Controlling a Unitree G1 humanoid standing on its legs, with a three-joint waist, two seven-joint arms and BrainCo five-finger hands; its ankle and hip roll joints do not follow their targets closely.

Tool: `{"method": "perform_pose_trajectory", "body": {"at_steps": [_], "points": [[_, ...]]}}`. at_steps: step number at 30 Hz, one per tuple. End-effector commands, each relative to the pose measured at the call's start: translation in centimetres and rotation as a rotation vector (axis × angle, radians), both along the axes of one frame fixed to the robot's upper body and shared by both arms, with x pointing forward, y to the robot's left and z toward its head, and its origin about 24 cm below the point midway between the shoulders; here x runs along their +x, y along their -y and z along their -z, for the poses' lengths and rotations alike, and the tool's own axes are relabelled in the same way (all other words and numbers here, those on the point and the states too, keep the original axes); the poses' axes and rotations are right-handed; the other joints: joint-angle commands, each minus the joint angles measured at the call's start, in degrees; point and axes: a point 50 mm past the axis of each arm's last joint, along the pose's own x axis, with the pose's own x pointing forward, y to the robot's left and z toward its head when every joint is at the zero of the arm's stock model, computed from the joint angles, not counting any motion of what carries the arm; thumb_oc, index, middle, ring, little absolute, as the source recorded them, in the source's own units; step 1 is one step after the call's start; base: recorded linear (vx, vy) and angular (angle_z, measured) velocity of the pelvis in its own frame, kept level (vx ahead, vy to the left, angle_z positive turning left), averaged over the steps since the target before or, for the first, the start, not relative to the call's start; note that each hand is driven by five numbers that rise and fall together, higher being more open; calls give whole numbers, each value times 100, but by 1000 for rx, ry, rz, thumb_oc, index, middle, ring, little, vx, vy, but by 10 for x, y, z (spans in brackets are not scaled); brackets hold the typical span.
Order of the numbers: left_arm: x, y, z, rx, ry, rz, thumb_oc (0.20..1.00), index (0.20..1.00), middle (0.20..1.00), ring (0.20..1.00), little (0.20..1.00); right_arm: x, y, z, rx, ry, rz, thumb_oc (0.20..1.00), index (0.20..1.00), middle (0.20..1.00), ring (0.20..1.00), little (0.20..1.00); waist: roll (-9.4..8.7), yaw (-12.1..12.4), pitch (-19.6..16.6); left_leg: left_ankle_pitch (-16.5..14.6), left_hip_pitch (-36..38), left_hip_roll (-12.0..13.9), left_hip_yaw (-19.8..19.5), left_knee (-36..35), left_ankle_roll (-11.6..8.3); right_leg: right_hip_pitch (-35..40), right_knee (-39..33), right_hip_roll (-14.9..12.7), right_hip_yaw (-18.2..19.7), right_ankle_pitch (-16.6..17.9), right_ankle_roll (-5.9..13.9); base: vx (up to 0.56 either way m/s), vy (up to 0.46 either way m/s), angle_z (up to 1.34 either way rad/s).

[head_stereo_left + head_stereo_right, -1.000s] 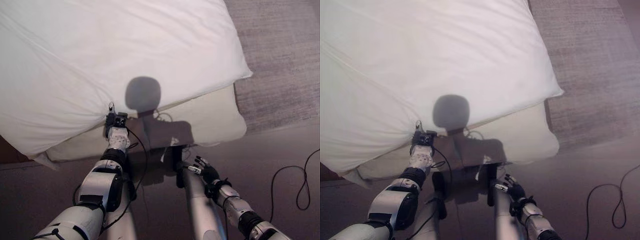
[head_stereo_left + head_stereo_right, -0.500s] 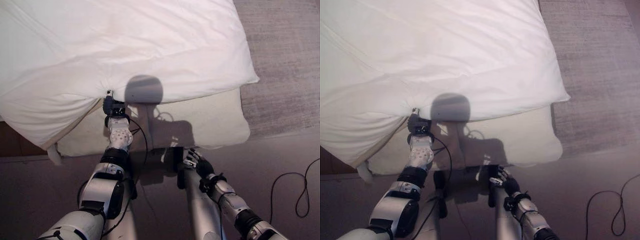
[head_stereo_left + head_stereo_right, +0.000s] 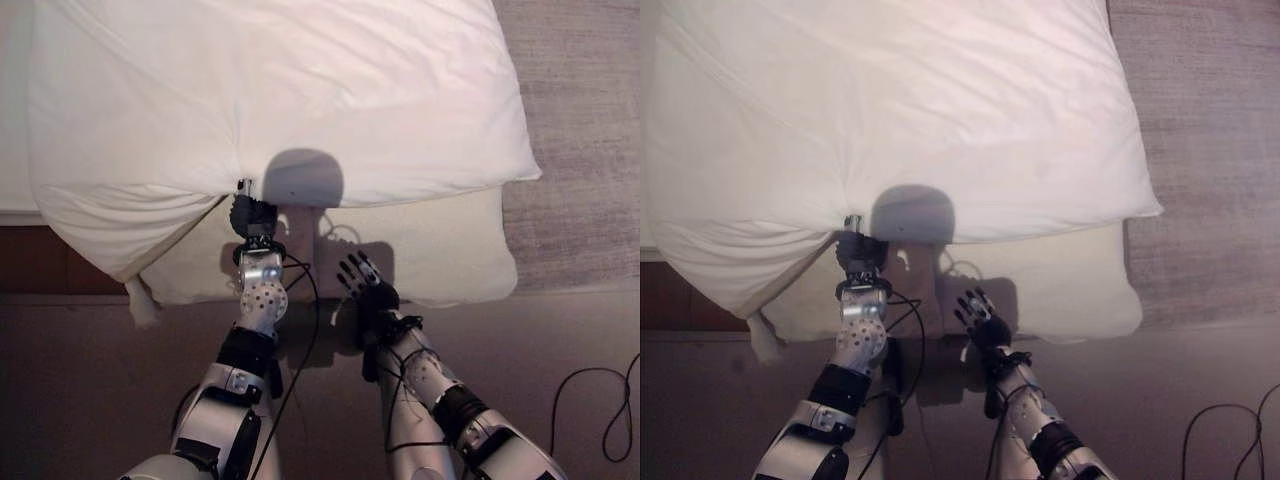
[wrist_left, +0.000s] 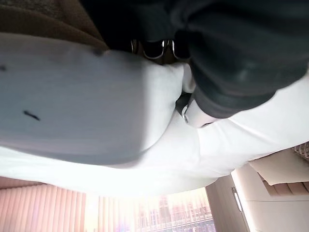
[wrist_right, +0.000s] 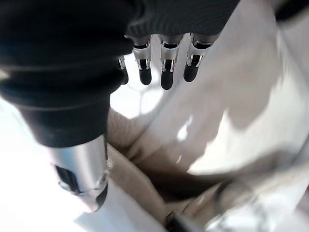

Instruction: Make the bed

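A puffy white duvet [image 3: 280, 90] lies over the cream mattress [image 3: 440, 250], its near edge overhanging the mattress's side. My left hand [image 3: 252, 215] reaches up to that edge, its fingers curled into the cloth, and the duvet bunches into creases there. In the left wrist view the fingers [image 4: 154, 48] are folded over white duvet [image 4: 96, 111] fabric. My right hand [image 3: 980, 318] hovers in front of the mattress's side, fingers spread and straight, holding nothing. The right wrist view has its fingers [image 5: 164, 67] extended towards pale bedding [image 5: 231, 106].
A grey carpet [image 3: 580, 100] lies to the right of the bed. Brown floor [image 3: 80, 380] runs along the near side. A dark wooden bed frame [image 3: 30, 260] shows under the duvet's left corner, where a cream flap [image 3: 140, 300] hangs down.
The camera has shifted towards the bed. My left hand has risen with the duvet's edge. My right hand has risen a little in front of the mattress's side, fingers still spread.
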Motion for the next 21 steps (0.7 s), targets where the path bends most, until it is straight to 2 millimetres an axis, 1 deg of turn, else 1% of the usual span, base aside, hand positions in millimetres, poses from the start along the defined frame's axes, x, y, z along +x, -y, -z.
{"method": "perform_pose_trajectory", "body": {"at_steps": [1,2,3,4,7,9,10,11,13,15,16,17,18,19,20,21], "points": [[-20,29,-54,28,304,89,200,200,200,200,200,2,-13,-18,189,36,-50,1000,1000,1000,1000,1000,314,67,-135,-236,-102,-353,-7,20,286,115,-504,281,-29,393,17,5,-8,6],[-20,29,-54,29,304,89,200,200,200,200,200,3,-12,-18,189,37,-50,1000,1000,1000,1000,1000,314,67,-132,-237,-102,-353,-9,22,286,116,-503,281,-30,393,17,1,-4,8],[-25,30,-56,18,315,91,200,200,200,200,200,6,-17,-26,228,48,-62,1000,1000,1000,1000,1000,339,104,-101,-239,-102,-373,-23,29,296,120,-492,269,-39,389,20,-3,-4,11],[-31,26,-58,19,323,76,200,200,200,200,200,9,-20,-37,275,67,-78,1000,1000,1000,1000,1000,390,162,-75,-244,-122,-393,-52,64,314,112,-445,236,-62,371,21,-3,-8,10],[-36,19,-58,16,316,49,200,200,200,200,200,13,-23,-53,343,93,-81,1000,1000,1000,1000,1000,447,242,-41,-250,-131,-435,-88,105,325,89,-364,214,-78,339,9,3,-4,17],[-38,15,-58,12,314,30,200,200,200,200,200,18,-19,-64,365,126,-59,1000,1000,1000,1000,1000,491,281,-39,-259,-152,-454,-104,127,336,71,-338,194,-83,318,15,1,5,9],[-39,13,-58,11,313,18,200,200,200,200,200,22,-16,-73,385,154,-45,1000,1000,1000,1000,1000,522,308,-42,-257,-173,-464,-112,140,337,54,-316,179,-93,310,16,3,5,5],[-39,13,-58,12,313,19,200,200,200,200,200,22,-16,-73,385,154,-44,1000,1000,1000,1000,1000,523,310,-42,-258,-177,-464,-114,144,337,50,-313,178,-95,309,16,5,14,7],[-40,3,-58,7,292,-41,200,200,200,200,200,31,-5,-92,434,213,13,1000,1000,1000,1000,1000,590,362,-60,-266,-171,-485,-125,135,354,59,-314,157,-108,296,25,7,22,6],[-40,-2,-58,10,278,-78,200,200,200,200,200,36,4,-103,458,241,63,1000,1000,1000,1000,1000,622,393,-65,-265,-175,-495,-133,129,353,54,-315,143,-118,285,30,3,8,2],[-41,-2,-59,11,278,-78,200,200,200,200,200,36,5,-103,458,241,63,1000,1000,1000,1000,1000,622,394,-62,-265,-176,-495,-134,130,353,54,-314,143,-119,284,30,0,0,0],[-41,-11,-57,9,254,-131,200,200,200,200,200,38,15,-110,485,268,107,1000,1000,1000,1000,1000,645,416,-67,-278,-159,-516,-145,130,370,64,-298,134,-115,273,35,0,0,0],[-42,-14,-57,11,239,-153,200,200,200,200,200,39,19,-114,508,281,133,1000,1000,1000,1000,1000,660,424,-67,-286,-169,-522,-150,144,376,43,-260,126,-118,259,37,11,20,4],[-43,-25,-57,15,214,-213,200,200,200,200,200,39,31,-122,539,318,183,1000,1000,1000,1000,1000,678,432,-84,-290,-191,-521,-159,147,379,24,-242,115,-124,240,37,2,12,6],[-43,-24,-57,15,213,-214,200,200,200,200,200,39,31,-122,539,318,184,1000,1000,1000,1000,1000,679,432,-85,-291,-194,-521,-159,148,379,22,-240,115,-124,239,37,2,9,9],[-44,-31,-55,22,193,-254,200,200,200,200,200,37,39,-127,557,350,213,1000,1000,1000,1000,1000,681,437,-94,-295,-198,-520,-158,157,383,20,-236,114,-128,231,39,0,6,8]]}}
